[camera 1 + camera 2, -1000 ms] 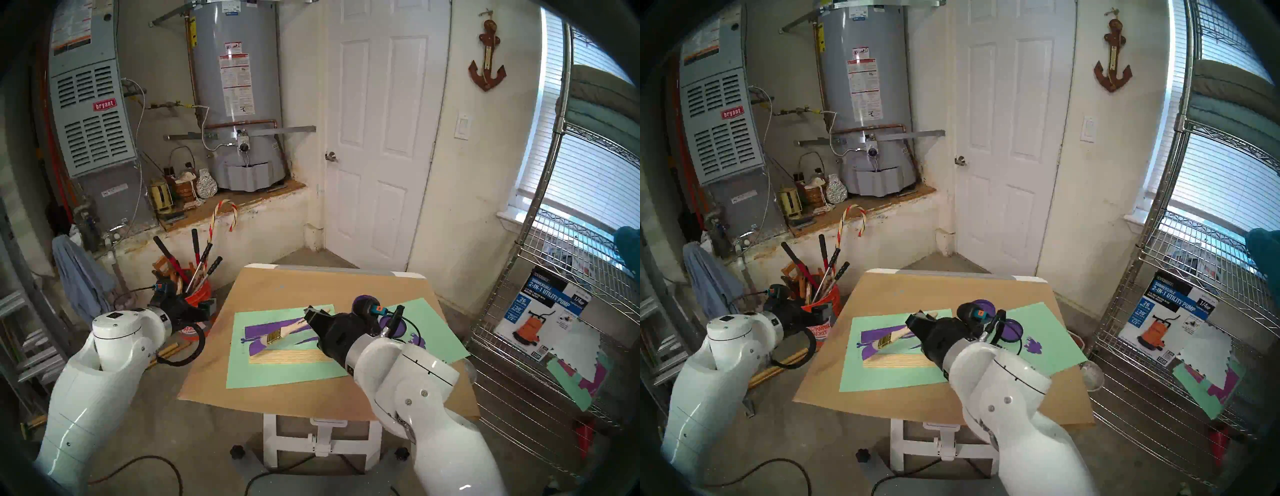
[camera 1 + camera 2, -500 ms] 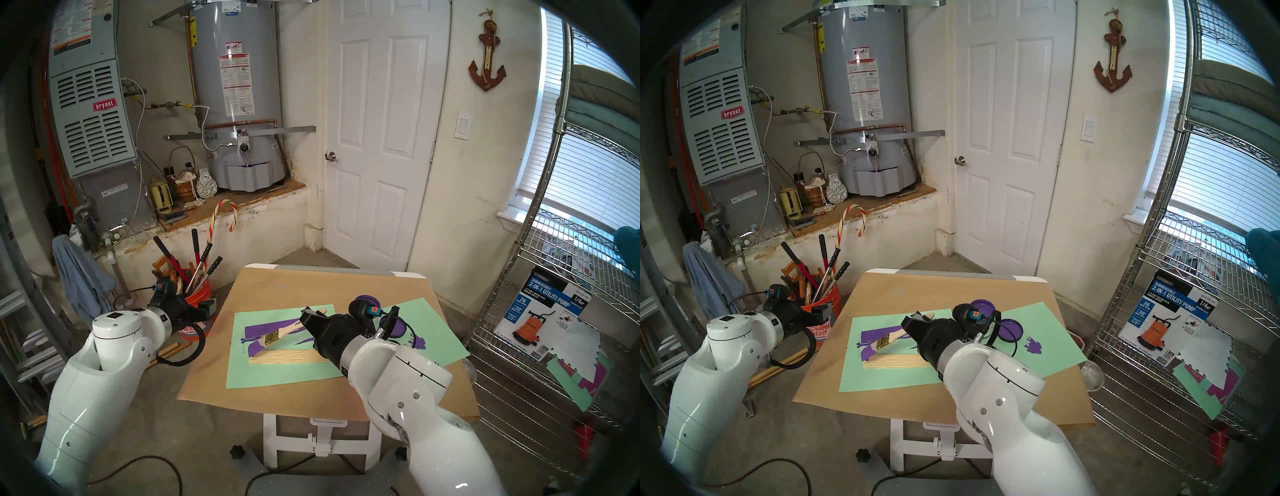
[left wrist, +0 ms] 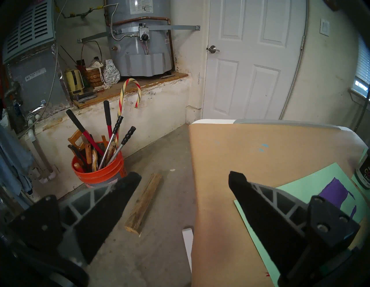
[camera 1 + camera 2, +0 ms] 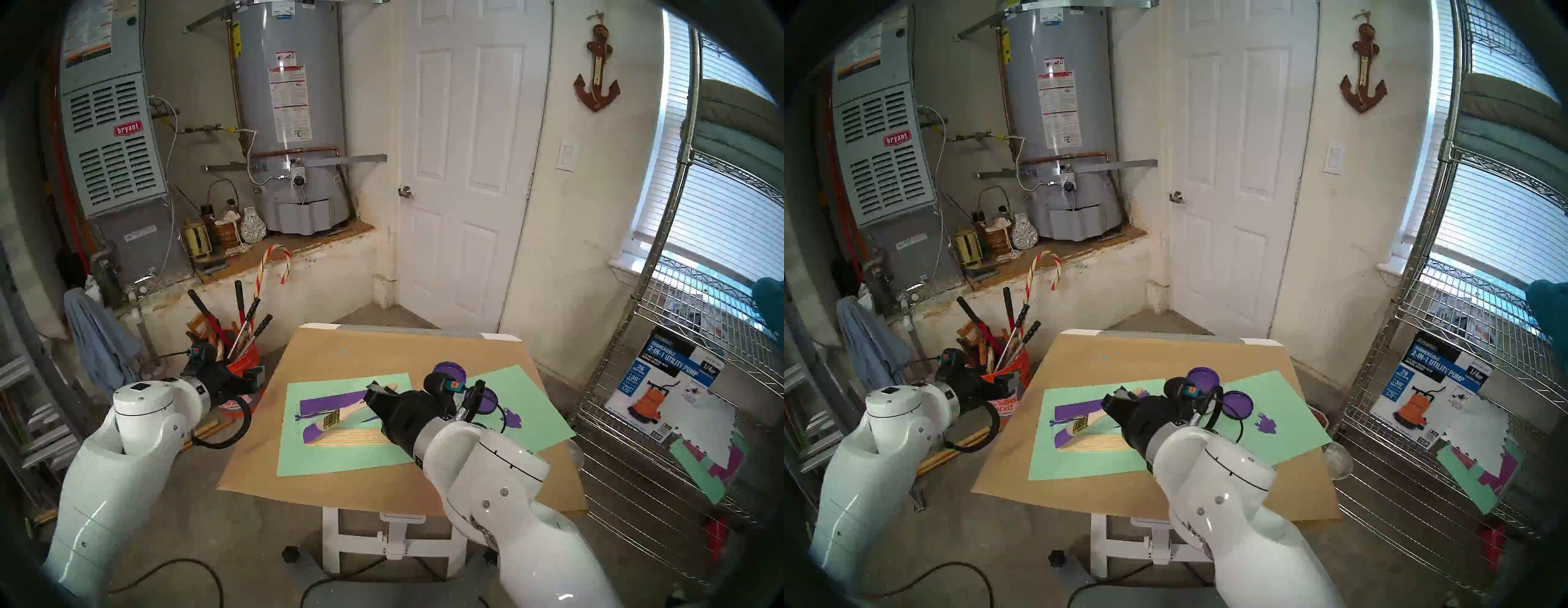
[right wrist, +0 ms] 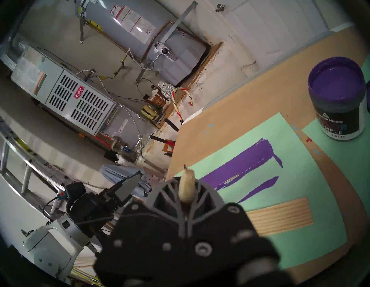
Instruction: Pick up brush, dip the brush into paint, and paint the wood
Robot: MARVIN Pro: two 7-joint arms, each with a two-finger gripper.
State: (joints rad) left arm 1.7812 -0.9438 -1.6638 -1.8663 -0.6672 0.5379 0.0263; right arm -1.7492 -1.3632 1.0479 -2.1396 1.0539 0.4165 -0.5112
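Right gripper (image 4: 377,392): black two-finger pincer, clenched on the pale wooden handle of the brush, over the green sheet.
Brush (image 4: 345,411): small flat paintbrush with a pale wooden handle, dark lettering, a gold metal ferrule and purple-coated bristles. In the head views its long axis runs diagonally, handle end up and to the right past the fingers, bristles down and to the left. The rounded handle end (image 5: 187,185) sticks out between the fingers in the right wrist view.
Bristle end: at the left end of the wood, on or just above its bare corner; contact cannot be told.
Wood (image 4: 356,437): long narrow panel of pale ribbed sticks, lying flat on the green sheet, long axis left to right in the head view; bare tan.
Paint (image 5: 337,96): glossy purple paint in a small round jar with a dark-and-white label, upright, well apart from the wood.
Lid (image 4: 1237,404): flat round lid smeared purple, lying near the jar.
Green sheet (image 4: 339,460): pale green paper on the brown-covered table (image 4: 382,352), carrying a long purple smear (image 4: 329,403) beyond the wood.
Left gripper (image 3: 184,180): black pincer, released with fingers spread wide, empty, beside the table's left edge near an orange bucket of tools (image 3: 98,170).
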